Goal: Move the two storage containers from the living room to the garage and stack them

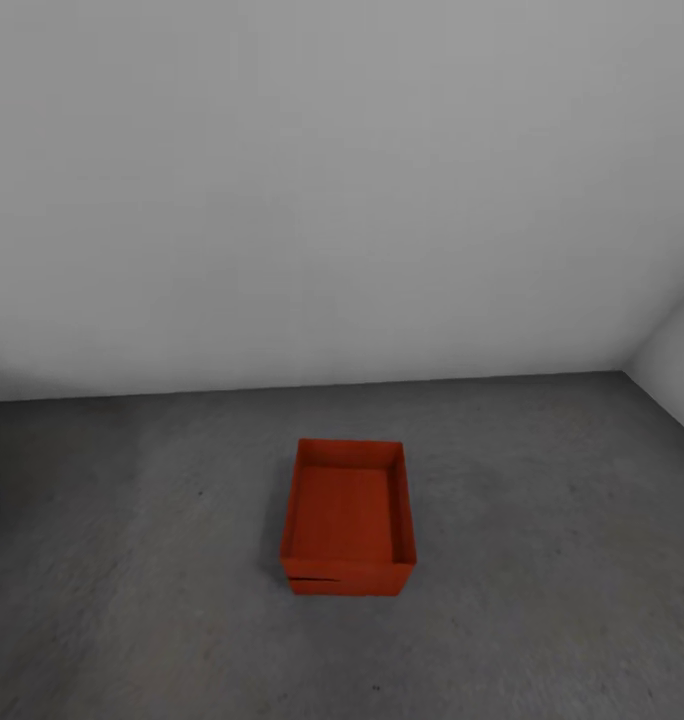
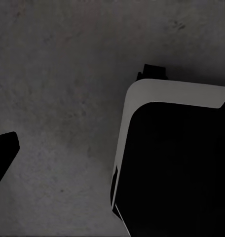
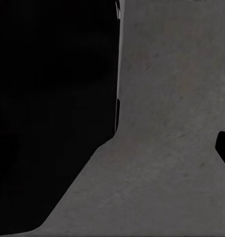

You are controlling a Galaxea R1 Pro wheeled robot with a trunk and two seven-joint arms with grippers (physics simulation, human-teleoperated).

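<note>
Grey concrete floor (image 1: 542, 620) below plain wall (image 1: 342, 180), one orange-red storage container (image 1: 348, 517) seen on the floor, grippers' positions and jaw state undeterminable.

Bare garage, plain grey walls (image 1: 342, 200), mottled concrete floor (image 1: 132, 560)
</note>
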